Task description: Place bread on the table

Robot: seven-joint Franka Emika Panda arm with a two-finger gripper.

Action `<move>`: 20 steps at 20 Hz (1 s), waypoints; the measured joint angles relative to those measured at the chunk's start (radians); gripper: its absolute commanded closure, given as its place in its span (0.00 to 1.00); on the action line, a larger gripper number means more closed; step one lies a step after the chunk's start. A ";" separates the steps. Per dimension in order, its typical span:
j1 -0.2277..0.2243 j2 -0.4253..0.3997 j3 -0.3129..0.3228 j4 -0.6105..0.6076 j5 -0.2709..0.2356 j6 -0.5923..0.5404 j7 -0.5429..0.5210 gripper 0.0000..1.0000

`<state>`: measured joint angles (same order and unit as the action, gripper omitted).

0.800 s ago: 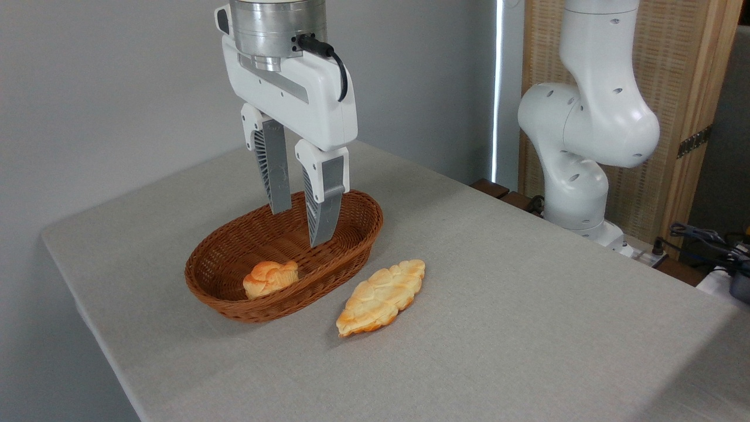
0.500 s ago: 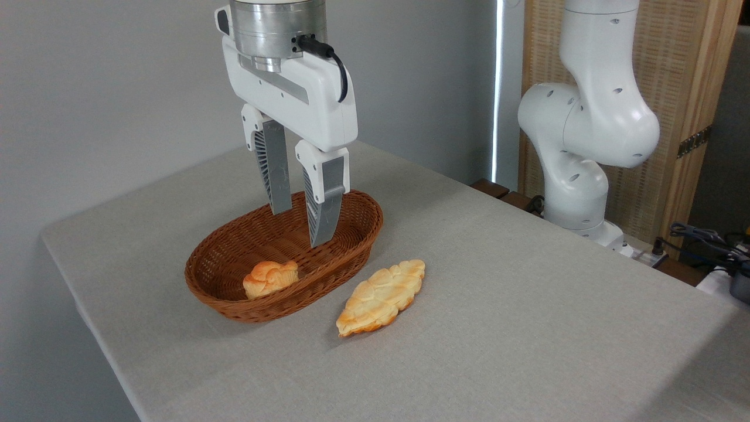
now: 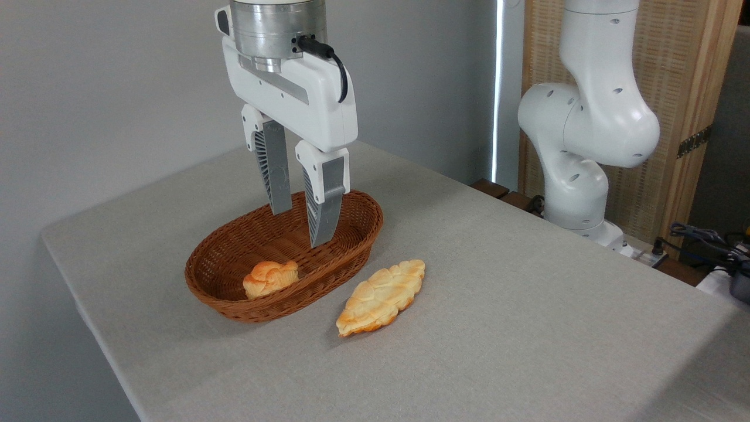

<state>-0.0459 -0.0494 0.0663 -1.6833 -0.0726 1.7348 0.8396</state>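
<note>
Task status: not yet started in any visible way. Bread [image 3: 270,277] lying inside the wicker basket [image 3: 234,305], toward its near-left end, resting against the near wall — not on the counter [image 3: 498,328]. Hand [image 3: 302,225] empty, fingers apart with a clear gap, pointing down, tips hanging above the basket's far-right half and clear of the bun. No contact with anything.

Remaining, by judgement: shift toward the near-left end of the basket, descend around the bun, close, lift clear of the rim, set down on bare cloth, release.

Count:
- Small knotted bun: one, in the basket.
- Long flat leaf-shaped pastry [image 3: 381,296]: one, on the cloth just beside the basket's near-right side — not the target.
- Basket: one.
- Arm: one, base at the counter's far right edge.
</note>
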 measured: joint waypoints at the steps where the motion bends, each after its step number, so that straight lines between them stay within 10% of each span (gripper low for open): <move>1: 0.000 0.000 0.000 0.000 0.000 0.000 0.000 0.00; 10: -0.009 0.024 -0.014 -0.005 0.000 -0.001 0.005 0.00; 20: -0.017 0.134 -0.196 -0.006 0.083 0.001 0.060 0.00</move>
<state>-0.0624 0.0845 -0.1297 -1.6898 0.0108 1.7355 0.8994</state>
